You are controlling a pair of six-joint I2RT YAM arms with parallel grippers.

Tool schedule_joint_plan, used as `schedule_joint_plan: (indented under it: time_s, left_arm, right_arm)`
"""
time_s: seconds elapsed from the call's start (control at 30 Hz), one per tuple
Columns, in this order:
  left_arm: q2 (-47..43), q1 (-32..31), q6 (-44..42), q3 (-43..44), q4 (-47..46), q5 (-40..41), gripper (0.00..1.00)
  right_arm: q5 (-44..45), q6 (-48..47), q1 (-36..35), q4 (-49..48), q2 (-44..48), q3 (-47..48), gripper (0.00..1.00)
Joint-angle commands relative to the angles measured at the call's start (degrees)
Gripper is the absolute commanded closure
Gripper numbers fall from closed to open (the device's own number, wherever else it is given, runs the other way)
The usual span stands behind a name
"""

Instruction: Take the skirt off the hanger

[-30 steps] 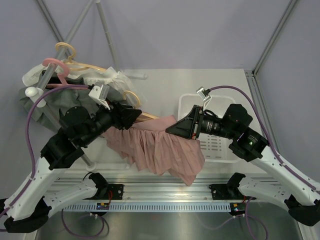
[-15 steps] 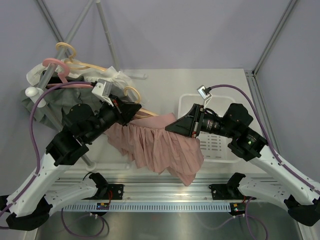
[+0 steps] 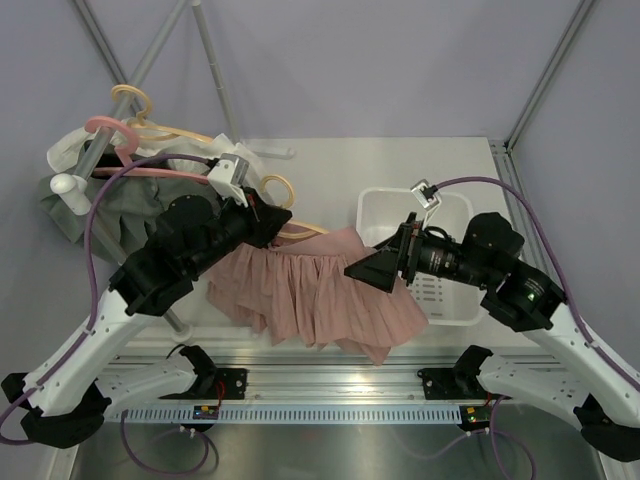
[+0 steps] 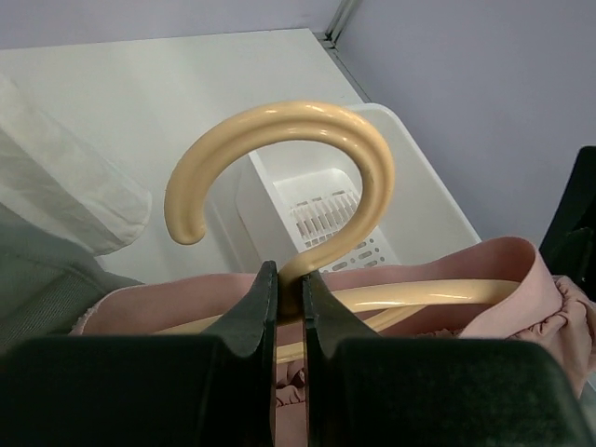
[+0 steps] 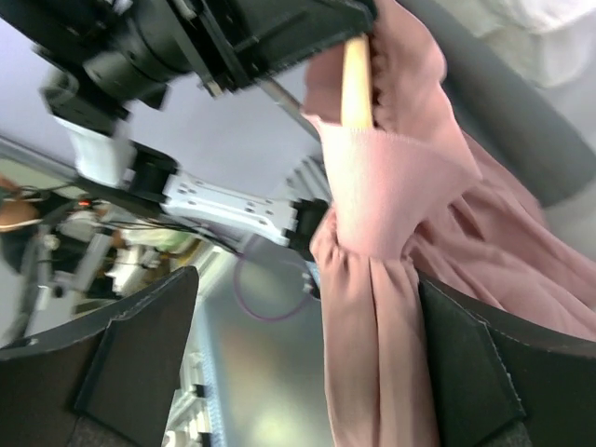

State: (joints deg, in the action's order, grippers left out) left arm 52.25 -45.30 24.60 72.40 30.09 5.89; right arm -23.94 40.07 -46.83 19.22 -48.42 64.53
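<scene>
We see the left fingers (image 4: 250, 312) pressed together on the neck of the cream hanger (image 4: 279, 116), just under its hook, which curves up and over in the left wrist view. The pink pleated skirt (image 3: 310, 290) is not yet off. Its waistband is looped over the hanger's shoulder bar, and in the right wrist view the band is stretched around the end of that bar. From above, the skirt lies between the 2 arms along the middle of the desk's (image 3: 340, 165) near edge. Its pleats fan toward the near edge, and its right side reaches the near left corner of the white basket (image 3: 378, 212). The right fingers (image 5: 140, 363) stand wide apart, with the gathered waistband and pleats hanging in the gap between them. The cloth runs close to 1 finger, but we cannot tell whether it touches. The basket sits on the right half of the desk, behind the right arm's wrist. At the far left corner a pile of grey clothing (image 3: 70, 210) and white clothing (image 3: 70, 150) hangs with a pink hanger (image 3: 110, 130) above it, close beside the skirt.
</scene>
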Motion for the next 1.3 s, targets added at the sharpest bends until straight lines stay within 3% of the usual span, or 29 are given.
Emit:
schedule_joint_plan:
  time_s: [0.0,0.2,0.33,0.37,0.47,0.5,0.6,0.63,0.8,1.0,1.27]
  left_arm:
    - [1.18,-0.84,-0.08,5.38,-3.81,2.99,1.0]
    - [1.54,-1.28,-0.17,6.26,-3.9,2.64,1.0]
    - [1.01,-1.28,0.1,6.44,-3.81,1.93,1.0]
    - [0.66,-1.28,0.01,6.52,-3.72,1.93,1.0]
    - [0.49,-1.28,-0.17,7.31,-2.84,1.93,1.0]
    - [0.4,-1.2,-0.17,7.32,-2.75,1.76,1.0]
    - [0.22,-1.2,0.1,7.4,-2.84,1.4,1.0]
    - [0.22,-1.28,0.1,7.32,-2.84,1.58,1.0]
    - [-0.3,-1.28,0.71,6.7,-4.33,4.65,1.0]
    - [-1.8,-1.28,0.1,6.52,-6.97,14.84,1.0]
    - [-0.92,-1.2,0.62,5.65,-9.61,16.35,1.0]
  right_arm:
    - [6.35,-7.63,-0.11,12.66,2.89,3.58,0.03]
    - [11.02,-12.47,-0.11,21.28,6.67,2.62,0.06]
    - [11.64,-13.44,-0.11,22.43,8.69,1.21,0.2]
    - [11.64,-13.62,-0.19,22.7,8.96,0.77,0.28]
    - [11.64,-13.88,-0.11,22.97,10.45,-0.45,0.42]
    - [11.64,-13.97,-0.11,22.53,10.72,-0.72,0.59]
    - [12.16,-13.71,-0.11,22.52,11.07,-0.73,0.96]
    - [12.6,-13.71,-0.11,22.7,10.81,-0.46,1.0]
    - [21.45,-9.94,-0.11,28.66,12.03,1.56,1.0]
    - [31.49,-5.45,-0.11,34.73,23.52,2.17,1.0]
    - [33.7,-3.51,-0.11,44.84,29.52,4.81,1.0]
